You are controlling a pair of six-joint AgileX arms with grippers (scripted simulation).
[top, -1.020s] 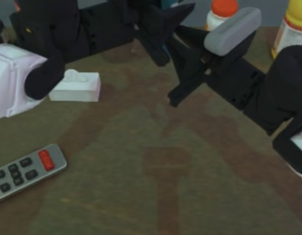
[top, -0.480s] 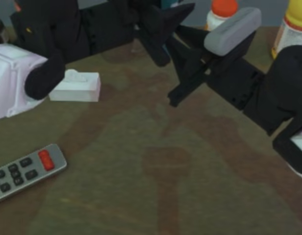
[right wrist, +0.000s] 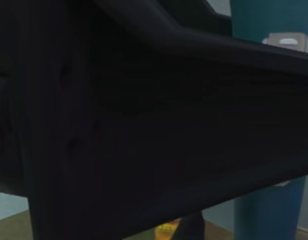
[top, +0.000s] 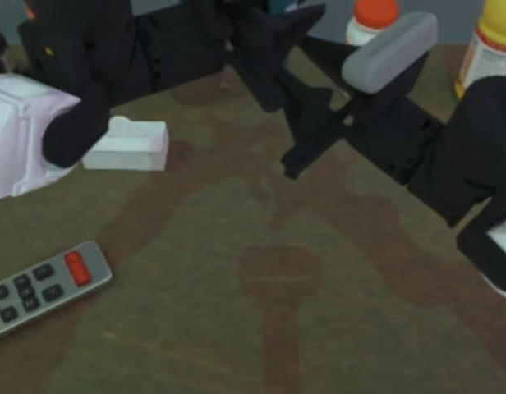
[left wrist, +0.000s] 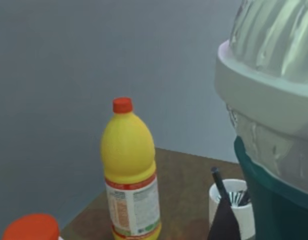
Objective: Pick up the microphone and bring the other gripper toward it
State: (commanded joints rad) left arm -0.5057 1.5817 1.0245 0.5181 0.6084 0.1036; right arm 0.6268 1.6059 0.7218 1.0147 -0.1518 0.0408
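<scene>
**A:** What's the surface?

**B:** From above, a mottled brown-green worktop [top: 261, 328]. A grey remote [top: 43, 287] lies at 8 o'clock and a white box [top: 126, 146] at 10 o'clock. An orange-capped bottle [top: 372, 20] and a yellow bottle [top: 487, 49] stand at 1 and 2 o'clock.

**A:** And the arms?

**B:** They are close together near 12 o'clock. The left gripper [top: 269, 57] reaches in from 11 o'clock. The right gripper [top: 306, 123], which carries a grey block [top: 390, 51], comes from 2 o'clock. The microphone [top: 278, 5] is only a teal sliver at the far edge, just above the left gripper.

**A:** Are the fingers closed?

**B:** I cannot tell for either pair, as black overlaps black.

**A:** Left wrist view?

**B:** The microphone stands upright and very close, with its white head above the teal handle. Beyond it are the yellow bottle and a white cup [left wrist: 234, 205] of pens, against a grey wall.

**A:** Right wrist view?

**B:** A black mass fills most of it. Behind that runs the teal handle, upright, with its white button strip [right wrist: 289, 40] showing.
</scene>
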